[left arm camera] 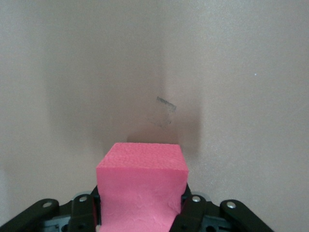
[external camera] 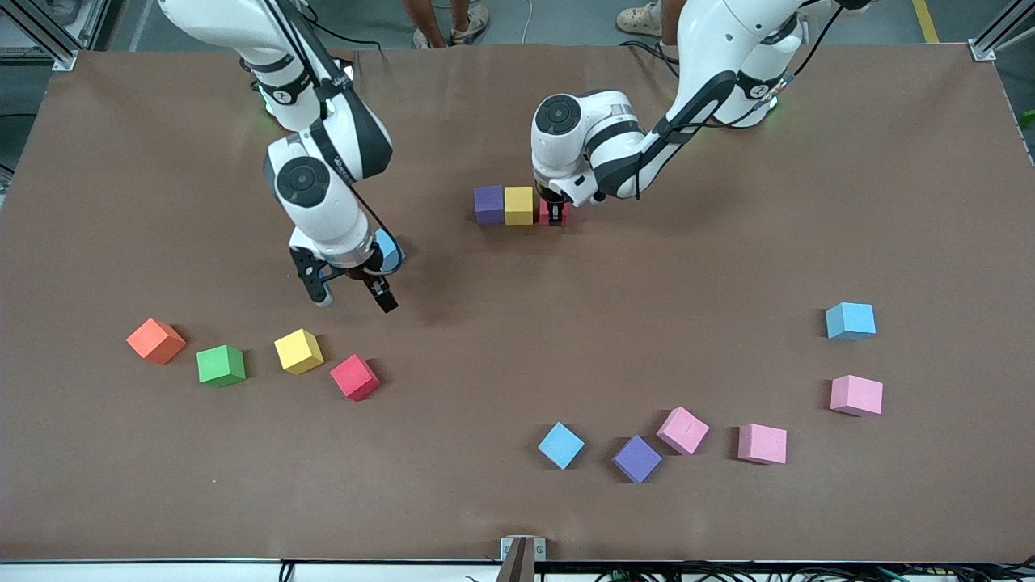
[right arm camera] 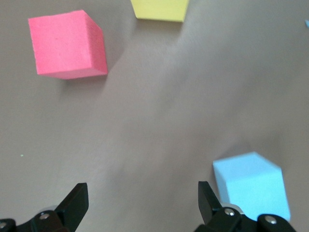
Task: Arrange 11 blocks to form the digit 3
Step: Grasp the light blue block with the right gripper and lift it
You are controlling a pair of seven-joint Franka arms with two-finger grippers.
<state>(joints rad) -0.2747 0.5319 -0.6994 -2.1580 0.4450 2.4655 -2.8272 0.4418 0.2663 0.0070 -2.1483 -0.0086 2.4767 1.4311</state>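
Clamping a red block (external camera: 545,212) at upper centre of the frame, the left pincer (external camera: 555,212) held it just right of a yellow block (external camera: 518,204) and purple block (external camera: 488,204). The right pincer (external camera: 353,295) hung spread wide, empty, over the tabletop (external camera: 728,267) beside a light blue block (external camera: 390,252).

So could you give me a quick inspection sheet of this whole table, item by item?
Surface: brown table cover, flat.
Job's things: purple foam cube and yellow foam cube touching, red foam cube just apart in the same row; eleven more coloured cubes scattered, including a light blue cube under the right gripper.
Clutter: orange foam cube toward the right arm's end.
Grippers: left gripper shut on the red foam cube; right gripper open, empty, over the table.
Cables: black cables along the left arm.
Surroundings: people's feet at the table's edge.
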